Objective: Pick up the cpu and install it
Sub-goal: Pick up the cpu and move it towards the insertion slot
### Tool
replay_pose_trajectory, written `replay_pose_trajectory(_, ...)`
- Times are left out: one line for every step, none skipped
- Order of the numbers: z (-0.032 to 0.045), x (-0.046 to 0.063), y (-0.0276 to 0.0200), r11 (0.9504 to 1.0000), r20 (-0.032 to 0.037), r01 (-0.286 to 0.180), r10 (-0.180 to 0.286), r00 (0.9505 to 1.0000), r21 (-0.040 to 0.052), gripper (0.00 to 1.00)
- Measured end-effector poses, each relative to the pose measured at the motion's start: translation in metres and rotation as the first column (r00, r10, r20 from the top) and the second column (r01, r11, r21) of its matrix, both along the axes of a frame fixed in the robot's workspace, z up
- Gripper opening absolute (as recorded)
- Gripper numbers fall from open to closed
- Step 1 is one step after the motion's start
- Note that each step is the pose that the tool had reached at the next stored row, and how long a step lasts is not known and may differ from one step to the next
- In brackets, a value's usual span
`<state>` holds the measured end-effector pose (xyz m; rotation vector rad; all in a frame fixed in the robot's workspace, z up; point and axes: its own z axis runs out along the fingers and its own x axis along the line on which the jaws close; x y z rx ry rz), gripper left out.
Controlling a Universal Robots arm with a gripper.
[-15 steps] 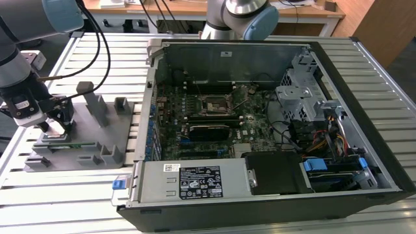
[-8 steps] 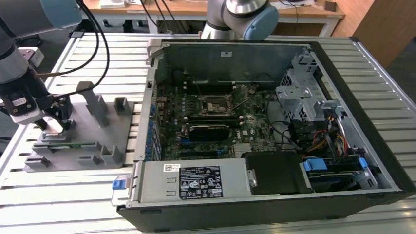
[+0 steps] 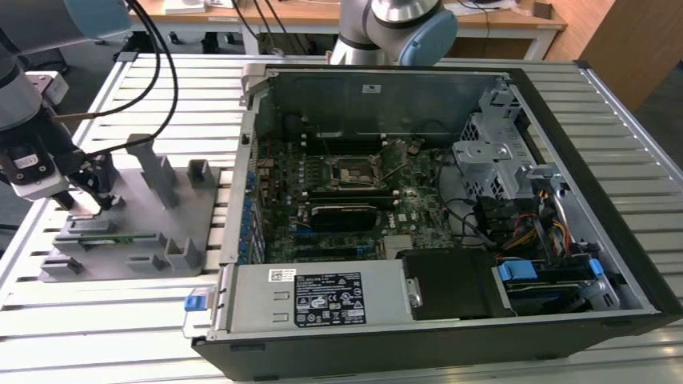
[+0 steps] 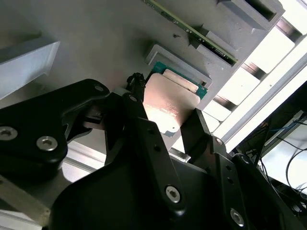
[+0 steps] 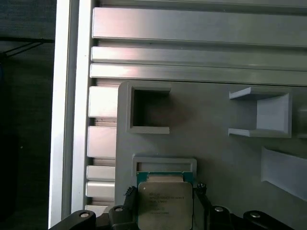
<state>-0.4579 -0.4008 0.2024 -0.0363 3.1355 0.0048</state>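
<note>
Black claw low over grey fixture, closed on edges of cpu, at exterior view's left

Bright, even light fell on the ribbed silver metal table in the exterior view, leaving the open black computer case dimmer inside. In the second wrist view a pinkish glare washed the small square silver-topped cpu, and the table's slats burned white.
</note>
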Motion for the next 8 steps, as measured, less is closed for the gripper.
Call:
replay_pose_trajectory(0.0012, 0.0, 0.0, 1.0, -0.0001, 0.0, 0.0, 1.0, 0.0, 0.54)
replay_pose_trajectory(0.0022, 0.0, 0.0, 1.0, -0.0001, 0.0, 0.0, 1.0, 0.0, 0.54)
replay_pose_trajectory(0.0032, 0.0, 0.0, 1.0, 0.0, 0.0, 0.0, 1.0, 0.0, 0.54)
replay_pose_trajectory(0.0044, 0.0, 0.0, 1.0, -0.0001, 0.0, 0.0, 1.0, -0.0001, 0.54)
replay_pose_trajectory(0.0047, 0.0, 0.0, 1.0, 0.0001, 0.0, 0.0, 1.0, 0.0001, 0.54)
replay_pose_trajectory(0.0047, 0.0, 0.0, 1.0, 0.0003, 0.0, 0.0, 1.0, 0.0002, 0.54)
replay_pose_trajectory(0.005, 0.0, 0.0, 1.0, 0.0002, 0.0, 0.0, 1.0, 0.0002, 0.54)
replay_pose_trajectory(0.0056, 0.0, 0.0, 1.0, -0.0001, 0.0, 0.0, 1.0, 0.0, 0.54)
